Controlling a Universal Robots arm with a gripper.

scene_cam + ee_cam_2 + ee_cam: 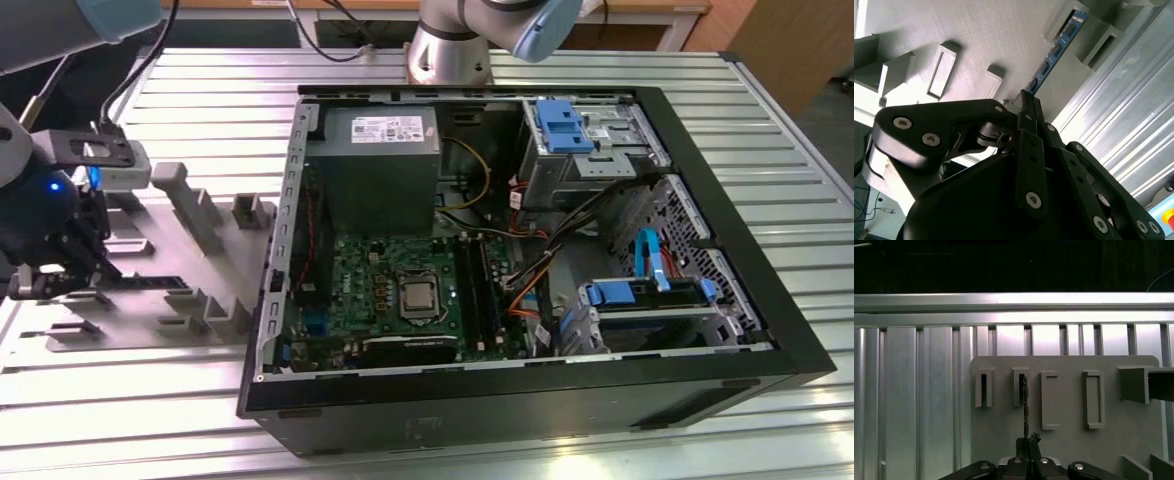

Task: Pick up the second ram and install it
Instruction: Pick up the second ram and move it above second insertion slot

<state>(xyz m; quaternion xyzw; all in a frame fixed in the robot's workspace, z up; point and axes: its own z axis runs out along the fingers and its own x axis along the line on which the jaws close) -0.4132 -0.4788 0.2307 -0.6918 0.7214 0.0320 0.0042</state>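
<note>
Blue-green board, seen edge-on: the second ram (1054, 52) is held above a slotted grey block (1081, 55) on the fixture plate (147, 290). This is at the exterior view's left, well apart from the open computer case (787, 330). The hand (1026, 102) is clenched on the stick's near end, with its fingers pinched against both faces. The far end is clear of the slot.

Risks, as we judge them:
- The grasp is at one end only, so the long stick could pivot or slip between the pads.
- A skewed insertion could bind the board against the slot walls and flex it.

Room for moving:
- In the first wrist view a neighbouring slotted block (984, 387) stands just beside the ram, and a blank block (1050, 400) is near on the other side. Sideways margin is slim.
- The slatted aluminium desk (747, 130) lies between plate and case.
- The case's raised side wall (283, 250) is the edge to respect.
</note>
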